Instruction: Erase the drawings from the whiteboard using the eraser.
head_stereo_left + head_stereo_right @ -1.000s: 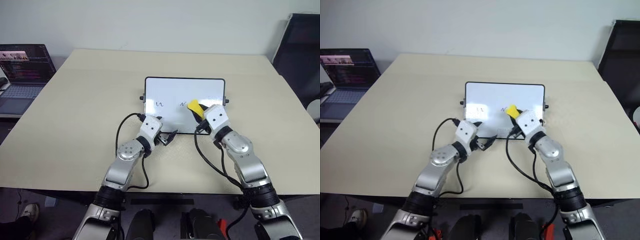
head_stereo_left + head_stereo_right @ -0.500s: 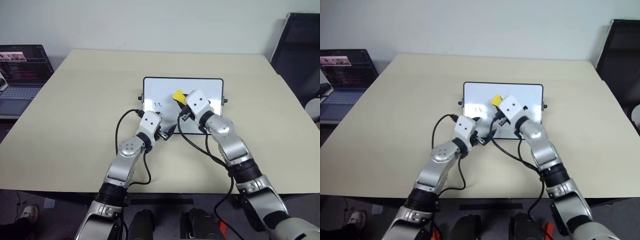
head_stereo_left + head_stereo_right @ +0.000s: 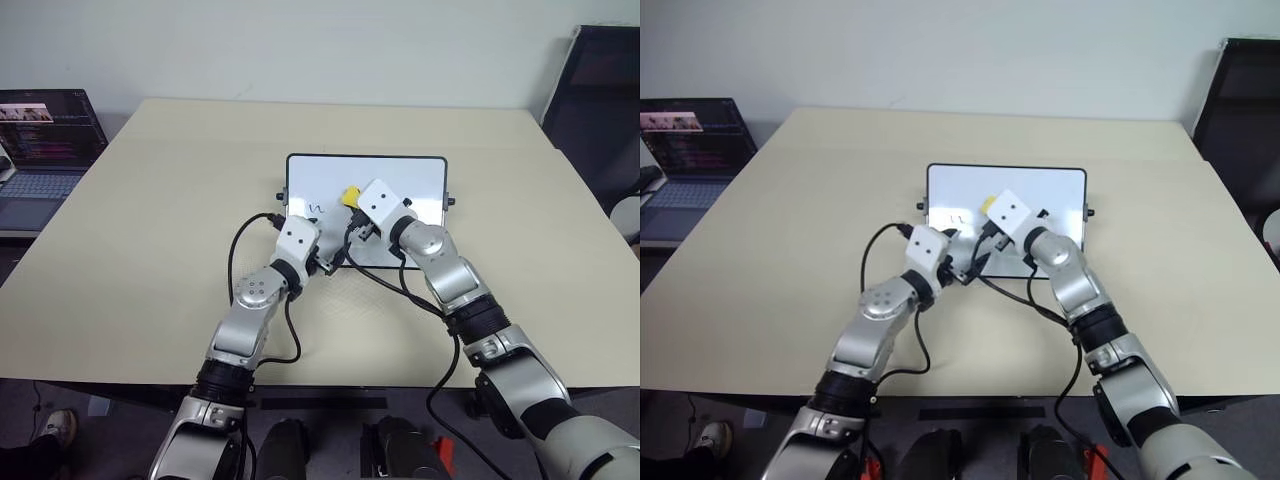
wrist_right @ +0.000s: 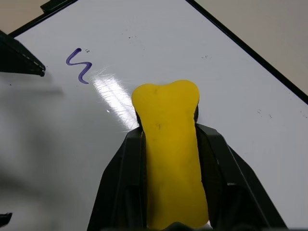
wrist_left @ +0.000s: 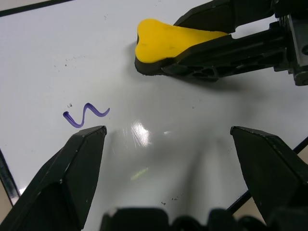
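Task status: one thin purple squiggle drawing (image 5: 85,114) remains on the small glossy white whiteboard with thin black frame (image 3: 420,172); the visible remainder is clean. The right gripper (image 4: 168,139) is clenched on the yellow bone-shaped eraser with dark underside (image 4: 171,144), squiggle at its 10 o'clock. The left gripper (image 5: 168,144) is spread wide, empty, above the board.

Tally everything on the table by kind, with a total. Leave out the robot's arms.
Whiteboard: 1
Eraser, yellow, gripped in the right claw: 1
Drawing, a purple squiggle on the board: 1
Total: 3
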Available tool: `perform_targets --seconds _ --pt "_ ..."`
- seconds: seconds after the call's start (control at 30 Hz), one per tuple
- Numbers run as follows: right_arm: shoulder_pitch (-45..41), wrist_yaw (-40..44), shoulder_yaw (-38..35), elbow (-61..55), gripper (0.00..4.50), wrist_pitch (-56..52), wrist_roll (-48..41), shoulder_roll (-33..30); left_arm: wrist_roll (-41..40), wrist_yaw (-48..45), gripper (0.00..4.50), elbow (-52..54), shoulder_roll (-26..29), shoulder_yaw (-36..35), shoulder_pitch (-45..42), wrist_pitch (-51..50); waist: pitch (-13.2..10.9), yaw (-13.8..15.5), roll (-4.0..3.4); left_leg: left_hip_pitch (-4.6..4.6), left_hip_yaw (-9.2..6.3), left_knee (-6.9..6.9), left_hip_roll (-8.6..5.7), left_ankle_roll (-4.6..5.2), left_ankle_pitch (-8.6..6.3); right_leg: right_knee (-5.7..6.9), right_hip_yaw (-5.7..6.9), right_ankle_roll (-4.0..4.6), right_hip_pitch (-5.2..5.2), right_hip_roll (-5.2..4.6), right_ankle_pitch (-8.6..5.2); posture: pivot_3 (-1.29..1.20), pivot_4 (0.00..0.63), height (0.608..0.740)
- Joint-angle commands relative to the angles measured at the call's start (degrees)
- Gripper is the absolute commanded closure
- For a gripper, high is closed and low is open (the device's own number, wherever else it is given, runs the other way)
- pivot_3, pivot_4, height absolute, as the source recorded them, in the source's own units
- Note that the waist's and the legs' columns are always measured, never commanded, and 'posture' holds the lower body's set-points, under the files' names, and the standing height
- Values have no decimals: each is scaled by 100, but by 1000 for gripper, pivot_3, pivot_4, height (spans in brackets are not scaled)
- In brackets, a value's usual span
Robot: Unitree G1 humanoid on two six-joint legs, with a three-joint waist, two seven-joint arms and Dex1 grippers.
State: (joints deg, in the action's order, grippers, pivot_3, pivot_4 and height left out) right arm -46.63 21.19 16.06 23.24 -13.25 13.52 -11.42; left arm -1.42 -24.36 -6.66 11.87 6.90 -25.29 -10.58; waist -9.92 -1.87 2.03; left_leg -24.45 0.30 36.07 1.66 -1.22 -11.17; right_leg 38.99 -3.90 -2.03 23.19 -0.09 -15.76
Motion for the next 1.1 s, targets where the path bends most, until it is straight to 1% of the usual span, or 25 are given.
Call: perform_targets --seconds 0.03,0.1,0.27,0.4,0.5,0.73,1.03,1.1 --pt "160 177 -29 -323 3414 -361 133 -299 -21 6 0 160 9 -44 -135 97 0 9 0 0 0 0 0 0 0 0 1 0 0 0 0 0 150 740" --pt "466 333 -55 -716 3414 -619 134 -513 -23 -7 0 137 11 -41 -154 101 1 45 1 -1 -1 0 1 0 0 -2 12 -1 -4 -5 0 0 150 740" --pt "1160 573 -202 -1592 3414 -1136 29 -809 -28 -30 0 125 8 -32 -172 106 2 36 3 -1 -1 3 -1 0 0 -2 12 -2 -8 -10 0 0 150 740" --pt "1488 608 -296 -2017 3414 -1418 25 -945 -30 -44 0 98 2 -23 -195 113 2 24 3 3 0 5 -3 0 2 0 11 -3 -10 -5 -1 0 150 740" --pt "1543 588 -305 -2130 3414 -1523 15 -968 -34 -64 0 66 5 -15 -217 122 2 20 3 4 1 5 -4 -1 3 0 11 -10 -10 -3 -5 0 150 740" --pt "1301 440 -354 -1996 3414 -1490 -77 -780 -34 -108 0 0 4 -8 -271 143 2 14 3 4 2 5 -5 -2 4 -1 8 -12 -10 -3 -6 0 150 740" --pt "194 93 -276 -879 3414 -1139 -184 -52 -6 -119 0 -32 5 -18 -292 174 2 -78 3 13 0 3 -2 -4 10 1 -6 -18 -6 18 2 0 150 740" --pt "-4 48 -254 -631 3414 -1017 -188 75 -3 -114 0 -22 2 -14 -278 180 2 -80 3 11 1 0 -2 -4 10 -1 -6 6 -4 18 15 0 150 740"
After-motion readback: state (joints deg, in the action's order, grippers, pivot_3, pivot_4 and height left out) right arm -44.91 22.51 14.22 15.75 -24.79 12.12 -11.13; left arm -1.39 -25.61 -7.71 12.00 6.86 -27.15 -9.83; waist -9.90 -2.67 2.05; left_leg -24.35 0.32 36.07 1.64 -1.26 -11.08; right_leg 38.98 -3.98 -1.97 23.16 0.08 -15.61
